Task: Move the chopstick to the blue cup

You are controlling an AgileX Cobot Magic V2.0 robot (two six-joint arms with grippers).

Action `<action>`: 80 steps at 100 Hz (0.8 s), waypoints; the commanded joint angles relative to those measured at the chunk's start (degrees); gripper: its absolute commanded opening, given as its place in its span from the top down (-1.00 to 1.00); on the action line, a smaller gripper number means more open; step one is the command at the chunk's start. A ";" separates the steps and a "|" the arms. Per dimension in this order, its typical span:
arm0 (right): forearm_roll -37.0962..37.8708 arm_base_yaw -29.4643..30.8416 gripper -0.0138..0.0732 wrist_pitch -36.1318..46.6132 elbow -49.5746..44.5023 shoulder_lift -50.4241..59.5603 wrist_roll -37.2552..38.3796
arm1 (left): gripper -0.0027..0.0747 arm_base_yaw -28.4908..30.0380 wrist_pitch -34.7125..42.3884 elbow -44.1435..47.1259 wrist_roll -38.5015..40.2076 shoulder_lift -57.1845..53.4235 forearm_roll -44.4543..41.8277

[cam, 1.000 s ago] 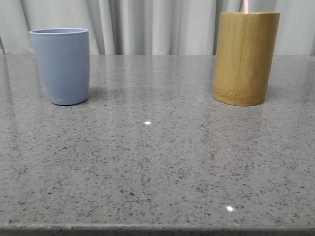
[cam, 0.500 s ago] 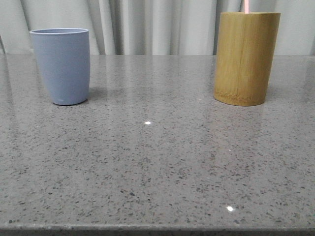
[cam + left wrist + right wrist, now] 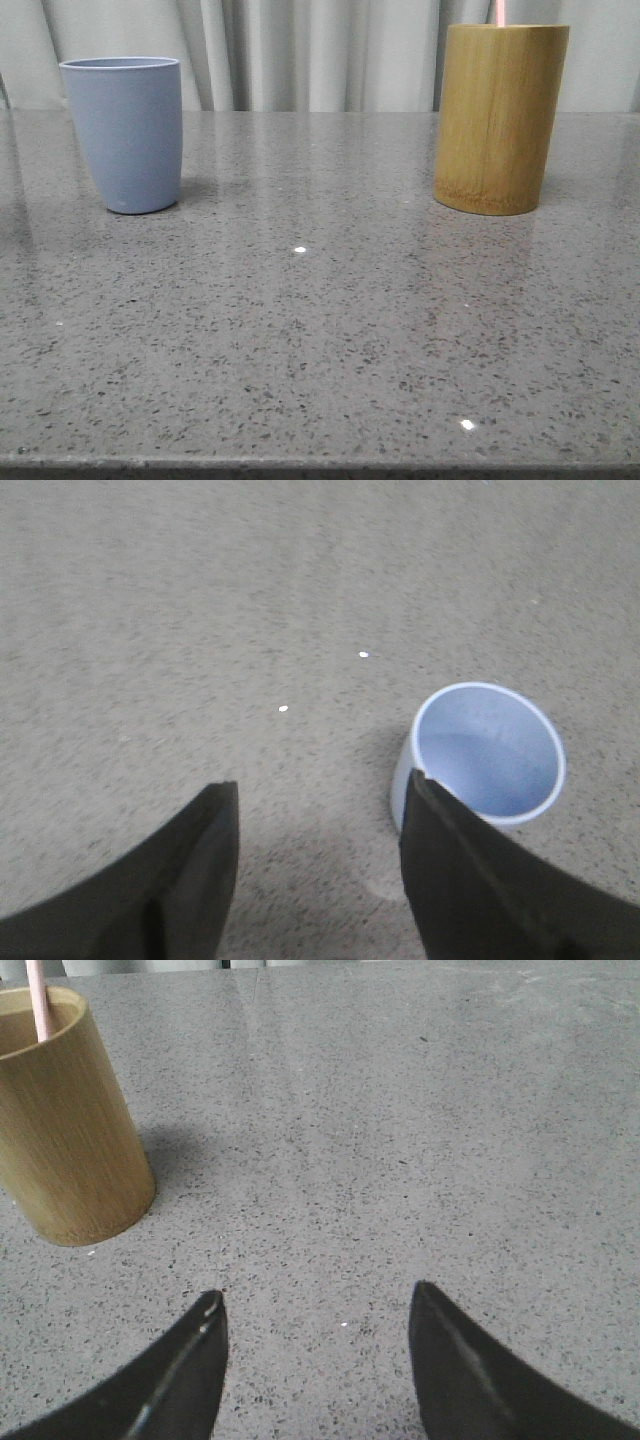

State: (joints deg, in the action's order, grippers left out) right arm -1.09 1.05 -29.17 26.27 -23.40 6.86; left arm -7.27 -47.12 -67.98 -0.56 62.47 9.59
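Note:
The blue cup stands upright at the back left of the table, and it looks empty in the left wrist view. A pale pink chopstick sticks up out of the tan bamboo holder at the back right; it also shows in the right wrist view. My left gripper is open and empty above the table, beside the blue cup. My right gripper is open and empty over bare table, apart from the bamboo holder. Neither gripper shows in the front view.
The grey speckled stone table runs to a front edge at the bottom of the front view. Pale curtains hang behind the table.

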 commanded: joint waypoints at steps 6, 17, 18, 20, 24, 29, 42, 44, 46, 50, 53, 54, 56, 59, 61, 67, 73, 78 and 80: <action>0.43 0.11 -0.29 3.70 1.94 -0.90 -0.46 | -0.02 -3.01 -0.94 -7.87 -0.21 6.85 1.03; 0.43 0.11 -0.29 3.23 1.94 -0.90 -0.46 | -0.02 -5.33 -4.04 -12.27 -0.21 12.83 1.03; 0.43 0.11 -0.29 3.18 1.94 -0.90 -0.46 | -0.02 -5.47 -4.19 -12.51 -0.21 13.17 1.03; 0.43 0.11 -0.29 3.16 1.94 -0.90 -0.46 | -0.02 -5.85 -4.56 -13.21 -0.21 14.17 1.03; 0.43 0.11 -0.29 3.16 1.94 -0.90 -0.46 | -0.02 -6.56 -5.01 -14.42 -0.21 16.06 1.03; 0.43 0.11 -0.29 3.16 1.94 -0.90 -0.46 | -0.02 -7.24 -5.29 -15.69 -0.21 18.04 1.03; 0.43 0.11 -0.29 3.16 1.94 -0.90 -0.46 | -0.02 -8.48 -5.65 -18.06 -0.21 22.06 1.03; 0.43 0.11 -0.29 3.16 1.94 -0.90 -0.46 | -0.02 -8.62 -5.65 -18.23 -0.21 22.56 1.03; 0.43 0.11 -0.29 3.22 1.94 -0.90 -0.46 | -0.02 -8.62 -5.81 -18.24 -0.21 23.01 1.03; 0.43 0.11 -0.29 3.22 1.94 -0.90 -0.46 | -0.02 -8.62 -6.04 -18.37 -0.21 23.83 1.16; 0.43 0.11 -0.29 3.22 1.94 -0.90 -0.46 | -0.02 -8.62 -6.15 -18.37 -0.21 24.32 1.16; 0.43 0.11 -0.29 3.22 1.94 -0.90 -0.46 | -0.02 -8.62 -6.27 -18.37 -0.21 24.58 1.16; 0.43 0.11 -0.29 3.22 1.94 -0.90 -0.46 | -0.02 -8.62 -6.49 -18.37 -0.21 24.83 1.16; 0.43 0.11 -0.29 3.22 1.94 -0.90 -0.46 | -0.02 -8.62 -7.04 -18.37 -0.21 25.44 1.16; 0.43 0.11 -0.29 3.22 1.94 -0.90 -0.46 | -0.02 -8.62 -7.16 -18.37 -0.21 25.56 1.16; 0.43 0.11 -0.29 3.22 1.94 -0.90 -0.46 | -0.02 -8.62 -7.27 -18.37 -0.21 26.39 1.28; 0.43 0.11 -0.29 3.22 1.94 -0.90 -0.46 | -0.02 -8.62 -7.16 -18.37 -0.21 26.97 1.29; 0.43 0.11 -0.29 3.27 1.94 -0.90 -0.46 | -0.02 -8.62 -7.16 -18.37 -0.21 27.45 1.29; 0.43 0.11 -0.29 3.27 1.94 -0.90 -0.46 | -0.02 -8.62 -7.16 -18.37 -0.21 27.62 1.29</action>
State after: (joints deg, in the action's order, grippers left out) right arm -1.09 1.05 -29.55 26.27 -23.40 6.86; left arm -15.49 -56.18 -84.35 -0.97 91.69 9.83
